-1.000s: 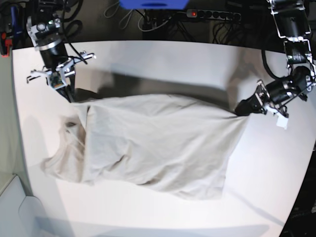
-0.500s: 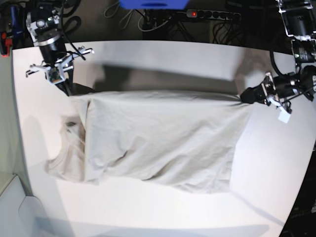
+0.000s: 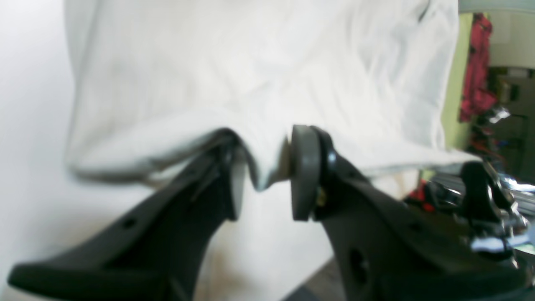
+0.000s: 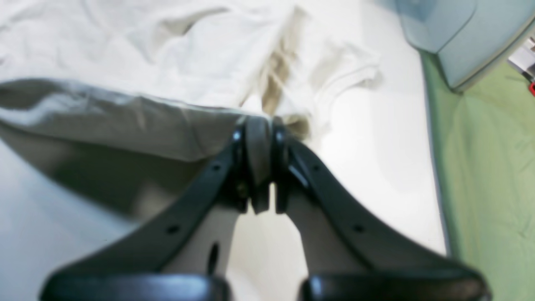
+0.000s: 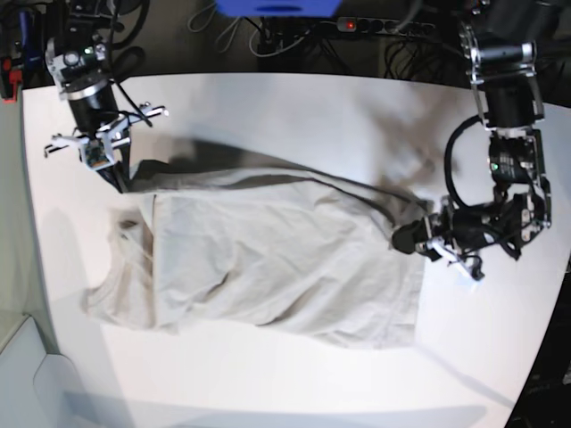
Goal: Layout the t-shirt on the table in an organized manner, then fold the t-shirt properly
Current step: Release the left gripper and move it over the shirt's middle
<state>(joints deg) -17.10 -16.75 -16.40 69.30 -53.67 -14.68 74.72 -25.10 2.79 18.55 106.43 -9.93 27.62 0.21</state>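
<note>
Both claws (left (image 3: 261, 175), right (image 4: 259, 165)) blurred in 2 wrist views; shirt's (image 5: 277, 241) neck label too small to tell.

In the base view, you have a pale grey-blue panel (image 5: 28, 382) at eight o'clock and a green surface (image 5: 11, 276) at nine; in the left wrist view, you see red checked fabric (image 3: 478, 71) towards two o'clock; in the right wrist view, a small red object (image 4: 532, 88), cut off by the frame, sits near two.
</note>
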